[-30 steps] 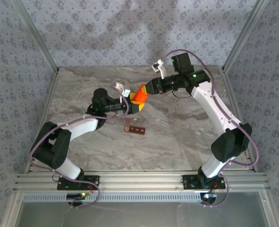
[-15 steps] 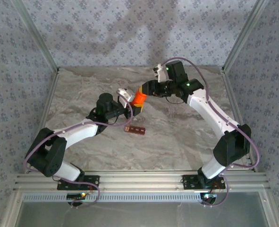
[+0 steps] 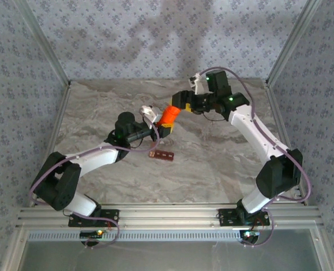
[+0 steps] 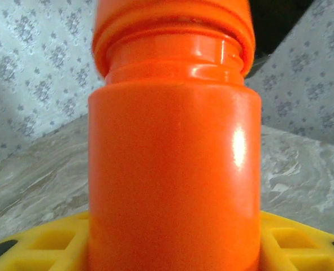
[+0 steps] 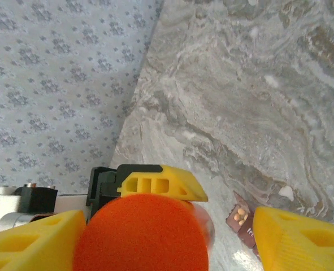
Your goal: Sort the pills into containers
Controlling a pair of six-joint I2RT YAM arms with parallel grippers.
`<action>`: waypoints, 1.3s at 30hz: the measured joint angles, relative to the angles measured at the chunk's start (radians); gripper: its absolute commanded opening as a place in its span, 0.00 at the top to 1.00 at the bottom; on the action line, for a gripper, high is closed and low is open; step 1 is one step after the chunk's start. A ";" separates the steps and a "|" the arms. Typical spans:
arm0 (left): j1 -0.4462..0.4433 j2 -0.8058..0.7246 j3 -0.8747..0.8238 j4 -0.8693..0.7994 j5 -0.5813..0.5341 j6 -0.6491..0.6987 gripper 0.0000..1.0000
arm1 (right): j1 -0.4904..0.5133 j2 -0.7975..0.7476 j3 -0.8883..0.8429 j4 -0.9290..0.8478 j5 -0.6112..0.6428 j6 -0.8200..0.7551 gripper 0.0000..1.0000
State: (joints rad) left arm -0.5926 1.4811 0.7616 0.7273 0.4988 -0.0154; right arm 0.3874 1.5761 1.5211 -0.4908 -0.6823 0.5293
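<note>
An orange bottle (image 3: 168, 116) with its orange cap (image 5: 138, 234) on top is tilted above the table. My left gripper (image 3: 162, 127) is shut on the bottle's body (image 4: 174, 169), with yellow fingers (image 4: 37, 243) at both sides. My right gripper (image 3: 182, 104) stands open around the cap, and there is a gap to its right finger (image 5: 302, 240). The containers (image 3: 161, 154), a dark red-brown strip, lie on the table below the bottle. A few small tan pills (image 5: 241, 214) show in one compartment of the containers (image 5: 238, 221).
The marble table top (image 3: 223, 164) is bounded by patterned walls (image 3: 127, 39) at the back and sides, with metal posts at the corners. The aluminium rail (image 3: 167, 217) carrying both arm bases runs along the near edge.
My right gripper, shut on the cap before, has opened. The bottle stays in my left gripper. Both arms shifted slightly toward the near edge early in the second.
</note>
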 measured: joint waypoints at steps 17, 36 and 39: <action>0.067 0.027 -0.007 0.090 0.206 -0.127 1.00 | -0.171 -0.083 -0.086 0.000 -0.039 -0.165 0.19; 0.098 -0.095 -0.094 0.099 0.151 -0.132 1.00 | -0.052 0.181 -0.204 -0.001 0.276 -0.213 0.22; 0.119 -0.124 -0.108 0.100 0.128 -0.133 1.00 | 0.004 0.252 -0.129 -0.032 0.340 -0.248 0.22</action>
State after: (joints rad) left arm -0.4740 1.3571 0.6540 0.8272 0.6270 -0.1482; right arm 0.3912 1.8282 1.3918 -0.5232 -0.3420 0.2810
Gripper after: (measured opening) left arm 0.525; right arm 0.782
